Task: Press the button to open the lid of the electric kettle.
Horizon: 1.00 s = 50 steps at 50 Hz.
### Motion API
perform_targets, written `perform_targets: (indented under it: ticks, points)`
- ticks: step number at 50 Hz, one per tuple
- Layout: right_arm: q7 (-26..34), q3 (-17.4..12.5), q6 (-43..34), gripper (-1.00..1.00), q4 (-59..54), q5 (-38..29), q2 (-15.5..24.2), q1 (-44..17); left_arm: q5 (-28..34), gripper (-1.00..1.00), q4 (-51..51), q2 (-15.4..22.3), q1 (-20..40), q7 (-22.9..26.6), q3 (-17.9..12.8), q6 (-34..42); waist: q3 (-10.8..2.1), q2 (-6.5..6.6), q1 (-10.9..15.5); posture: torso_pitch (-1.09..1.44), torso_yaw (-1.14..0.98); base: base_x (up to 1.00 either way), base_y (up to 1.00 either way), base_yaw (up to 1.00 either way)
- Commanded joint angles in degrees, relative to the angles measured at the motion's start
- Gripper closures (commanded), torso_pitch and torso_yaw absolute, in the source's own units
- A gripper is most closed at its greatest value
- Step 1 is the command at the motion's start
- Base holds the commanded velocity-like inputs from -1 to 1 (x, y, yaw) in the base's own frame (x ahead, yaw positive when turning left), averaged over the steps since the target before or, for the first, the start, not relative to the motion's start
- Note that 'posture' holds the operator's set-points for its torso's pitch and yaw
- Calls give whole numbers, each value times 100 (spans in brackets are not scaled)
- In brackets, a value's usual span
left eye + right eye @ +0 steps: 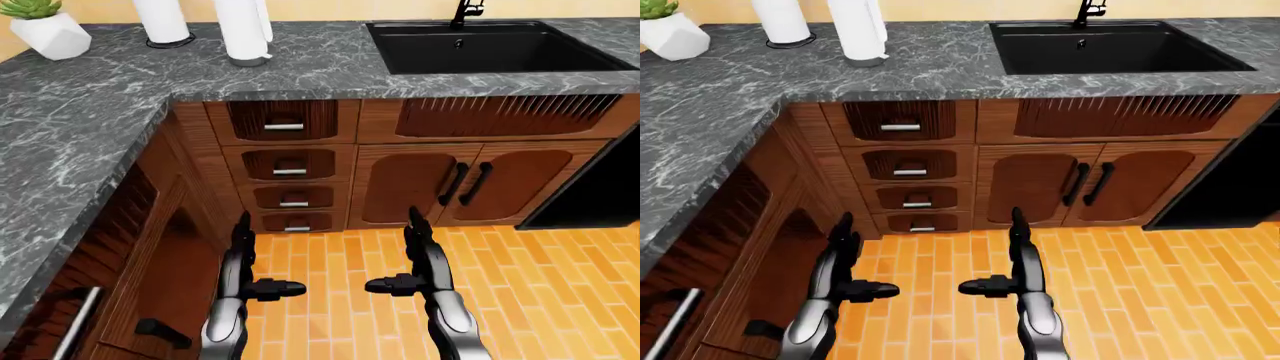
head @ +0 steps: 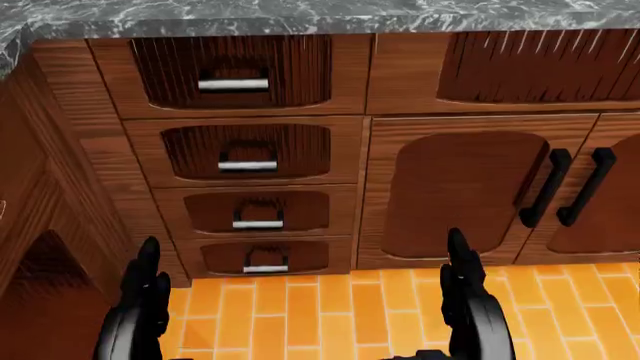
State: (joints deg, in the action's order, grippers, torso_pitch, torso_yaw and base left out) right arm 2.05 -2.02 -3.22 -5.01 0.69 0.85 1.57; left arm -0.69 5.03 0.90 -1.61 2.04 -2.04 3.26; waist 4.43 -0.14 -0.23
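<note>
Only part of the kettle shows on the surface — nothing is done yet — and your left robot hand and right robot hand hang open, empty.

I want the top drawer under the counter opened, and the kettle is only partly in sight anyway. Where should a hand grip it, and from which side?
Grip the top drawer's silver bar handle. It lies level inside a recessed scoop, so come straight at the drawer face and curl fingers over the bar from above. The left hand seems nearer; both hang open, low over the floor.

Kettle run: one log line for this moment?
kettle: partly visible | left hand: open, empty | right hand: open, empty | facing drawers, sink
</note>
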Motion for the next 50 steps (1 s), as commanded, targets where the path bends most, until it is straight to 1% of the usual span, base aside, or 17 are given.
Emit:
perform_targets:
  ticks: [1,2,3,4,5,7,8,11,15,19,21,27,32,34,43,48,50]
  points:
    - [155,88,189,-100,913,-201,154,-114,-276,-100,-1002,44,107,165,-70,-47,-5,-45,-12,0,0,0,0,0]
    - [195,63,186,-100,919,-273,163,-142,-269,-100,-1102,54,86,189,-67,-17,-221,-45,16,0,0,0,0,0]
    - [234,20,129,-100,971,-288,165,-166,-270,-100,-1164,59,81,195,-85,12,-365,-10,51,0,0,0,0,0]
    - [257,-22,93,-100,1006,-309,170,-194,-271,-100,-1131,65,91,209,-108,-34,-198,-16,48,0,0,0,0,0]
    - [265,-54,65,-100,1012,-310,163,-219,-267,-100,-1094,65,95,214,-120,-71,-114,-53,38,0,0,0,0,0]
    - [280,-89,8,-100,1042,-344,165,-261,-290,-100,-987,77,104,219,-176,-177,-380,-49,51,0,0,0,0,0]
    - [293,-86,-24,-100,1093,-358,159,-253,-316,-100,-1098,77,104,216,-186,-90,-414,-46,55,0,0,0,0,0]
    - [348,-116,-216,-100,1335,-354,168,-282,-268,-100,-1629,139,149,158,-239,326,-452,-31,50,0,0,0,0,0]
    - [399,-219,-815,-100,2036,-269,206,-435,-235,-100,-2561,248,273,186,-358,993,-477,-25,46,0,0,0,0,0]
    - [402,-428,-1801,-100,3070,-33,309,-800,-333,-100,-3949,414,624,214,-700,2234,-505,-13,44,0,0,0,0,0]
    - [358,-571,-2138,-100,3357,107,383,-1020,-398,-100,-4336,514,808,211,-906,2647,-509,-4,44,0,0,0,0,0]
    - [80,-1235,-3246,-100,4003,762,919,-1988,-916,-100,-5261,1101,1576,59,-1821,3901,-497,21,39,0,0,0,0,0]
    - [-270,-1587,-3714,-100,4137,1270,1421,-2580,-1340,-100,-5507,1513,1854,-152,-2293,4292,-421,23,41,0,0,0,0,0]
    - [-371,-1680,-3757,-100,4105,1420,1592,-2699,-1584,-100,-5636,1731,2017,-251,-2549,4541,-392,25,38,0,0,0,0,0]
    - [-665,-1835,-4073,-100,4285,1893,2027,-3005,-2654,-100,-6038,2671,2688,-865,-3170,5565,-288,41,28,0,0,0,0,0]
    - [-742,-1905,-4137,-100,4264,2041,2220,-3123,-3252,-100,-5994,3170,2895,-1206,-3479,5778,-240,67,27,0,0,1,0,0]
    - [-764,-1881,-4116,-100,4257,2055,2243,-3120,-3446,-100,-5967,3316,2898,-1359,-3506,5759,-205,77,25,0,0,4,0,0]
